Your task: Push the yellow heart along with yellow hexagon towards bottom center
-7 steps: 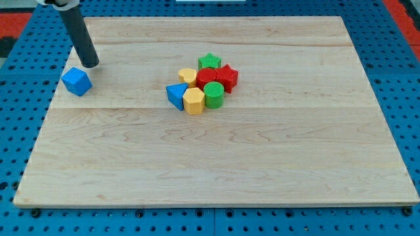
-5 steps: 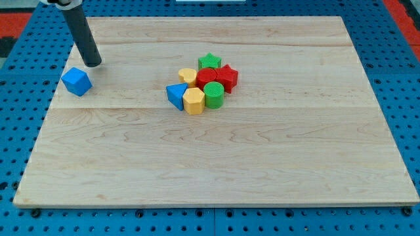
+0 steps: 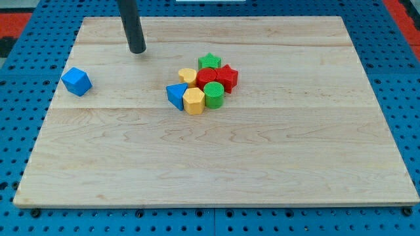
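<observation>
The yellow heart and the yellow hexagon sit in a tight cluster just above the board's middle. The heart is at the cluster's upper left, the hexagon at its bottom. Between and around them are a blue triangle, a green star, a red star, a red block and a green cylinder. My tip rests on the board at the view's upper left of the cluster, well apart from the yellow heart.
A blue block lies alone near the board's left edge. The wooden board lies on a blue pegboard surface.
My tip has moved to the view's right and slightly up, away from the lone blue block and toward the cluster. No block has moved.
</observation>
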Robot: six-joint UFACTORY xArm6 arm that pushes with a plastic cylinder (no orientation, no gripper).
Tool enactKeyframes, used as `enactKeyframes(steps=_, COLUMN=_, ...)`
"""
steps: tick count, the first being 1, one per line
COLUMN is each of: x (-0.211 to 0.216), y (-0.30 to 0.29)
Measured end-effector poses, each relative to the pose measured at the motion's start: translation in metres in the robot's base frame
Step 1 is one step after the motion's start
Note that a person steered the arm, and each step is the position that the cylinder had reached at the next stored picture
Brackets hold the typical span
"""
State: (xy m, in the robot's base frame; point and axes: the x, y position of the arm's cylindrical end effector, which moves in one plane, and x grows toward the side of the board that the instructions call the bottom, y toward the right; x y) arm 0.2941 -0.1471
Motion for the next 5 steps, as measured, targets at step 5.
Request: enactKeyframes(steps=5, x=0.070, y=0.058)
